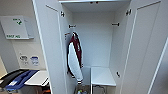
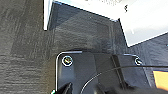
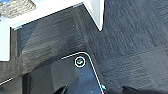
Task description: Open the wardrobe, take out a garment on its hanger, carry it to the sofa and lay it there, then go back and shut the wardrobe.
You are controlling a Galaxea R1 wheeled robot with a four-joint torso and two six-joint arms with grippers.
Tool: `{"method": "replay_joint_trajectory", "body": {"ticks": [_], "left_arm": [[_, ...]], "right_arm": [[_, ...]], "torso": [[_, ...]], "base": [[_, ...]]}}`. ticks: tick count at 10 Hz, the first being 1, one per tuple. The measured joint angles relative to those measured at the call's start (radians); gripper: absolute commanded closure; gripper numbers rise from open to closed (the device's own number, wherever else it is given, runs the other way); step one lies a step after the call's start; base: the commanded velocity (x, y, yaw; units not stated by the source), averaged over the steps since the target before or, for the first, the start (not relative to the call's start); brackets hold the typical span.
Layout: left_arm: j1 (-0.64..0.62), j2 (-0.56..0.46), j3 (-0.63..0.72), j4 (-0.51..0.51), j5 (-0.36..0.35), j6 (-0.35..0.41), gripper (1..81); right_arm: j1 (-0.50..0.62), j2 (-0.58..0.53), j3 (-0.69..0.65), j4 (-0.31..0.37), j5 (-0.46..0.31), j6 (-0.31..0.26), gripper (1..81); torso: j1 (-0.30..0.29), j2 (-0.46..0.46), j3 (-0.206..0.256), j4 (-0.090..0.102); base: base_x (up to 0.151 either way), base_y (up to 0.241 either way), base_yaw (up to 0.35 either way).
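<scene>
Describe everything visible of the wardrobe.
The wardrobe is a tall white cabinet, smooth and painted-looking, standing with both panelled doors swung wide open. Dark hinges and small pegs show on its inner walls. A maroon jacket with white sleeves hangs at the inner left side. A white shelf sits low on the right. It stands on dark carpet.

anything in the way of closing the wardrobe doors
Nothing visible blocks them. Both doors of the wardrobe stand swung wide open, and the maroon jacket with white sleeves hangs inside against the left wall, to the left of the inner shelf, not sticking out past the front. The dark carpet at the base looks bare.
</scene>
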Motion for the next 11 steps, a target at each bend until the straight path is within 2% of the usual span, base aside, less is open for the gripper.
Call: {"method": "replay_joint_trajectory", "body": {"ticks": [3,8,11], "left_arm": [[-0.021,-0.099,-0.01,-0.102,-0.026,0.0,1.0],[-0.099,-0.122,-0.18,-0.203,-0.044,0.0,1.0],[-0.16,-0.223,-0.192,-0.257,-0.043,0.0,1.0]], "right_arm": [[0.084,-0.064,0.005,0.067,0.004,0.0,1.0],[0.154,-0.168,0.001,0.14,-0.001,0.0,1.0],[0.191,-0.218,-0.006,0.187,-0.011,0.0,1.0]], "torso": [[0.0,0.0,0.0,0.0],[0.0,0.0,0.0,0.0],[0.001,0.0,-0.001,0.0]], "base": [[0.0,0.0,0.0],[0.0,0.0,0.0],[0.0,0.0,0.0]]}}
